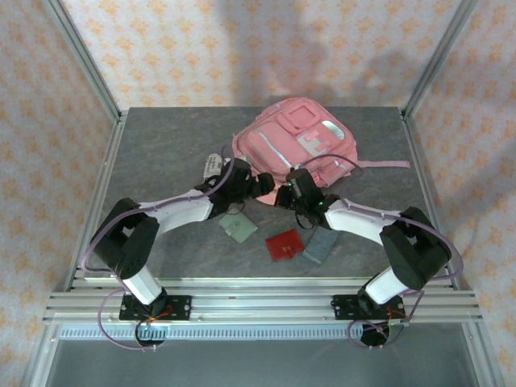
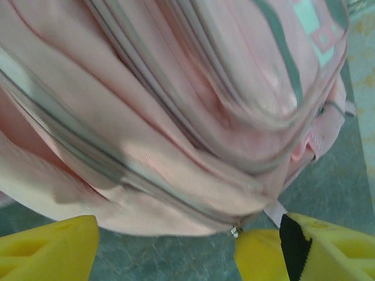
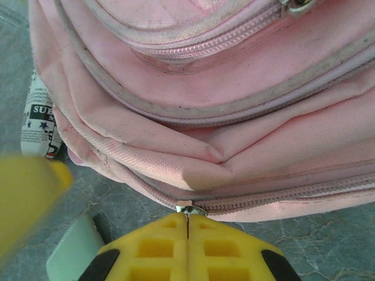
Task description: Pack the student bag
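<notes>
The student bag (image 1: 297, 139), a large pink backpack with grey zip trim, lies at the back middle of the table. Both grippers meet at its near edge. My right gripper (image 3: 188, 225) is shut on a small metal zip pull (image 3: 190, 208) of the bag's lowest zip, and sits just below the bag (image 3: 234, 117). My left gripper (image 2: 167, 254) is open, its yellow fingers (image 2: 53, 249) wide apart over bare table right in front of the bag (image 2: 176, 117). The same metal zip pull (image 2: 236, 232) lies by its right finger. From above, the left gripper (image 1: 262, 184) and right gripper (image 1: 289, 194) nearly touch.
A pale green square (image 1: 239, 227), a red square (image 1: 284, 244) and a grey flat item (image 1: 320, 246) lie on the table between the arms. A white printed pack (image 1: 214, 165) rests against the bag's left side (image 3: 38, 120). Frame posts stand at the back corners.
</notes>
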